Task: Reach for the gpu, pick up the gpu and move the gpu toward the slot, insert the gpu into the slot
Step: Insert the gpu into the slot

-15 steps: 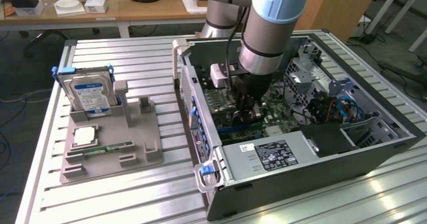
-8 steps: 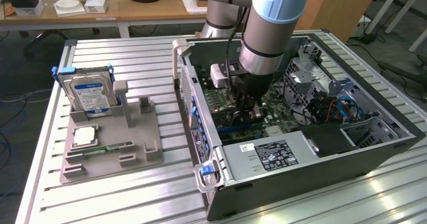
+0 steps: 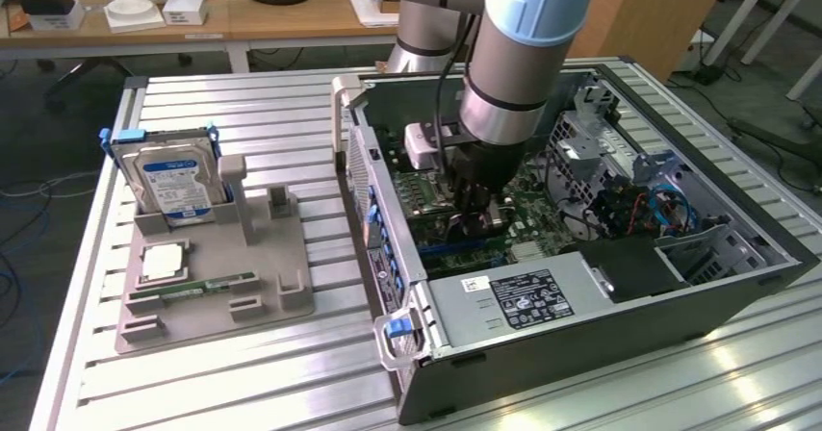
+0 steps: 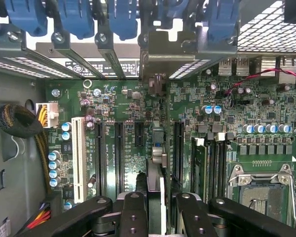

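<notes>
Gpu point(image 4: 156, 173) edge-on between the hand's point(image 4: 158, 207) clamped fingers (above the motherboard point(image 4: 118, 103) slots)

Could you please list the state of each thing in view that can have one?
gpu: held edge-on between the fingers, standing over the motherboard slots.
gripper: shut on the gpu, down inside the case.
computer case: side panel off, lying open.
hard drive: standing upright in the grey holder.

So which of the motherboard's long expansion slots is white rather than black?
The white slot, outermost in the row, beside the yellow-wired power connector; the other long slots are black.
</notes>
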Motion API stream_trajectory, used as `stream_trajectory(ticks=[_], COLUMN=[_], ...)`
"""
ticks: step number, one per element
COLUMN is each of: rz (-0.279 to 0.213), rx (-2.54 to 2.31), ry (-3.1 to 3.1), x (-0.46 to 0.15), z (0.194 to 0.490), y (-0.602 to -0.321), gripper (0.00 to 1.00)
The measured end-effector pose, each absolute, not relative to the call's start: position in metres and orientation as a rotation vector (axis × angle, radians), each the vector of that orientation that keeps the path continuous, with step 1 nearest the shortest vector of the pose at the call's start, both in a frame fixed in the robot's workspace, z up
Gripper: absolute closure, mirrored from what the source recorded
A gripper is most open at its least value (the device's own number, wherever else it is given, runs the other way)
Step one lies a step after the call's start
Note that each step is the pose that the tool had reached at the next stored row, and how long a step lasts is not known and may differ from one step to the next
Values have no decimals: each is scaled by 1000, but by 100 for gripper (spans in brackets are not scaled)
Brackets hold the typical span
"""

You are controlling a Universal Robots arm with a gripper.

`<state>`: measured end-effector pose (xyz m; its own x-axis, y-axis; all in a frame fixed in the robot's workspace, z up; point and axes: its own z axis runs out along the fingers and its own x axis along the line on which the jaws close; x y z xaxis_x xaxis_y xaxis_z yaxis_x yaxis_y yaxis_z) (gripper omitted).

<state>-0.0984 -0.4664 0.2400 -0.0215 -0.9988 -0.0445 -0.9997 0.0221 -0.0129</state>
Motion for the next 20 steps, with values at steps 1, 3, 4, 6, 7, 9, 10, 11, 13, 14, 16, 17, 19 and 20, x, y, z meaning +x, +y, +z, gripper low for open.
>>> stream_trajectory(ticks=[1,3,4,6,7,9,10,11,13,14,16,17,19,20], rz=[34,34,34,34,34,34,34,34,34,34,34,34,34,34], rx=[-2168,-2168,-2169,-2169,-2168,-2167,-2166,-2165,-2164,-2164,-2164,-2163,-2161,-2158], ry=[2216,2216,2216,2216,2216,2218,2219,2220,2221,2221,2221,2221,2224,2227], x=[-99,-101,-101,-101,-101,-101,-101,-101,-102,-103,-103,-103,-103,-103], z=[240,240,240,240,240,240,240,240,240,240,240,240,240,240], y=[-466,-466,-466,-466,-466,-466,-466,-466,-466,-466,-466,-466,-466,-466], gripper=[73,73,73,73,73,73,73,73,73,73,73,73,73,73])
